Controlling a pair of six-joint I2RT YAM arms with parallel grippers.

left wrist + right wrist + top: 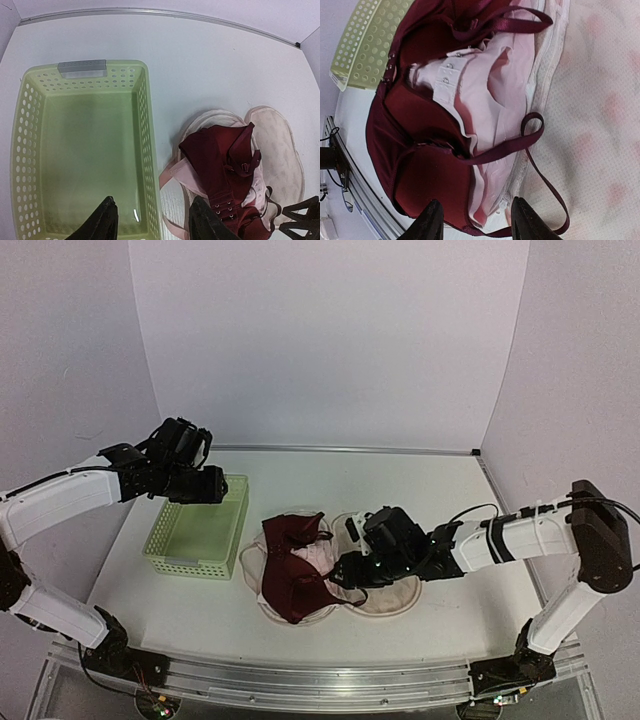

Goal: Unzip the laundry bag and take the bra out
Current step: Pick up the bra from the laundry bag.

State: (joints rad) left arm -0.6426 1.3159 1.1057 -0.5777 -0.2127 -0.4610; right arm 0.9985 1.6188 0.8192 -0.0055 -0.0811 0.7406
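We start at the right gripper (pixel 479 221): its two black fingers (pixel 431 222) stand apart with nothing pinched between them. They hang low over the near end of the dark red bra (pixel 420 175).

The bra lies on the left lobe of the laundry bag (pixel 395 595). In the top view its long axis runs from the far side of the table towards the near edge. One strap (pixel 535 125) loops out over the cream mesh of the right lobe. Under the bra we see a pale pink garment (pixel 490 95) with a row of hooks, bunched inside the same lobe.

The bag itself lies open and flat on the white table (pixel 400 490), a little right of centre. Its two lobes sit side by side, so its long axis runs left to right along the near edge.

Over on the left, the left gripper (pixel 152 224) is spread just as wide and holds nothing. It hovers above the near right corner of the light-green basket (pixel 150 150), which stands just beside the bag's left lobe.
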